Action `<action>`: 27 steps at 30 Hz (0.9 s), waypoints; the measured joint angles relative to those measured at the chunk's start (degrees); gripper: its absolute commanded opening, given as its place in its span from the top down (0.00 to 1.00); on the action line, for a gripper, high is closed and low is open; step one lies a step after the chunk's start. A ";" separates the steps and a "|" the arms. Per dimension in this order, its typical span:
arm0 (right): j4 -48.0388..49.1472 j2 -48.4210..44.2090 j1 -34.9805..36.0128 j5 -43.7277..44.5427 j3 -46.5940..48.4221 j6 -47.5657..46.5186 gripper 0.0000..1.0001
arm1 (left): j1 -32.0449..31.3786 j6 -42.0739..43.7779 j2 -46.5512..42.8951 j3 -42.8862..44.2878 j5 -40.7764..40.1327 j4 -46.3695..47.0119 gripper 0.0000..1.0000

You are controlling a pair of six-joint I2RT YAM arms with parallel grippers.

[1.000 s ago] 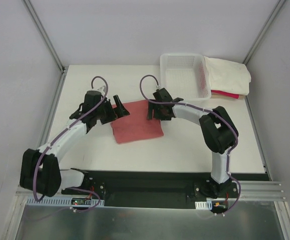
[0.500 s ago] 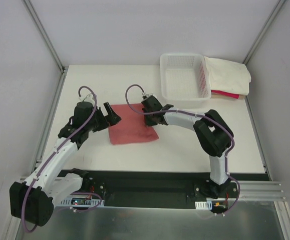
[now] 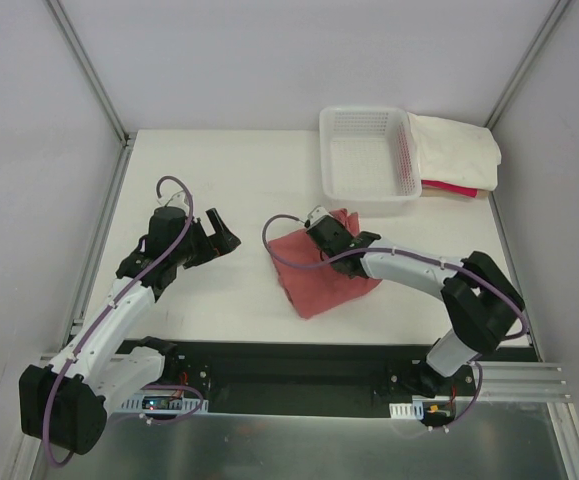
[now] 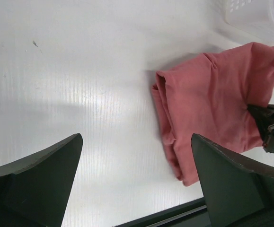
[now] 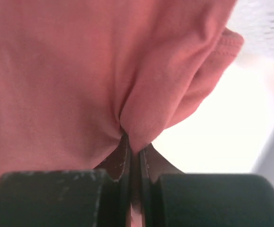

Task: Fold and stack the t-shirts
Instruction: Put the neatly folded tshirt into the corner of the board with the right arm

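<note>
The dusty salmon-red t-shirt point(image 3: 321, 280) lies bunched and partly folded on the white table, in front of the basket. My right gripper point(image 3: 337, 232) is shut on a pinch of its cloth near the right edge. The right wrist view shows the fold point(image 5: 141, 109) caught between the closed fingers of the gripper point(image 5: 136, 147). My left gripper point(image 3: 219, 235) stands open to the left of the shirt, apart from it. In the left wrist view the shirt point(image 4: 212, 104) lies beyond the spread jaws of that gripper point(image 4: 136, 142). A cream-white t-shirt point(image 3: 459, 150) rests on a bright pink-red one point(image 3: 454, 189) at the back right.
A white lattice basket point(image 3: 364, 155) stands at the back, just left of the two stacked shirts. The table's black front edge point(image 3: 299, 350) runs close to the salmon shirt. Grey walls enclose the table on both sides.
My right gripper has shut on the salmon-red shirt and pulled it right and toward the front, bunching it. The left arm drew back to the left, then held still.
</note>
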 measured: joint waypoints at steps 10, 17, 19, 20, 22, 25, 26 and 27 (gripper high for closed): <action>5.66 -10.25 -1.44 10.43 -6.43 -22.67 0.99 | 0.00 0.04 0.22 0.00 -1.07 -0.17 0.01; 14.58 -17.51 -3.43 11.89 -5.38 -35.54 0.99 | 0.00 0.04 0.76 0.00 -2.73 -0.48 0.01; 16.33 -17.53 -3.63 12.04 -4.28 -38.66 0.99 | 0.00 0.04 1.11 0.00 -3.02 -0.52 0.01; 16.90 -17.53 -3.72 12.07 -3.76 -39.98 0.99 | 0.00 0.04 1.31 0.00 -3.06 -0.59 0.01; 17.62 -17.44 -3.93 12.26 -2.75 -42.07 0.99 | 0.00 0.04 1.66 0.02 -3.15 -0.79 0.01; 18.36 -16.79 -4.31 12.76 -0.24 -44.54 0.99 | 0.00 0.04 2.03 0.07 -3.28 -0.85 0.01; 18.58 -16.68 -4.42 12.85 0.59 -45.07 0.99 | 0.00 0.04 2.16 0.13 -3.45 -0.85 0.01; 18.64 -16.68 -4.46 13.00 1.46 -45.46 0.99 | 0.00 0.04 2.32 0.26 -3.67 -0.85 0.01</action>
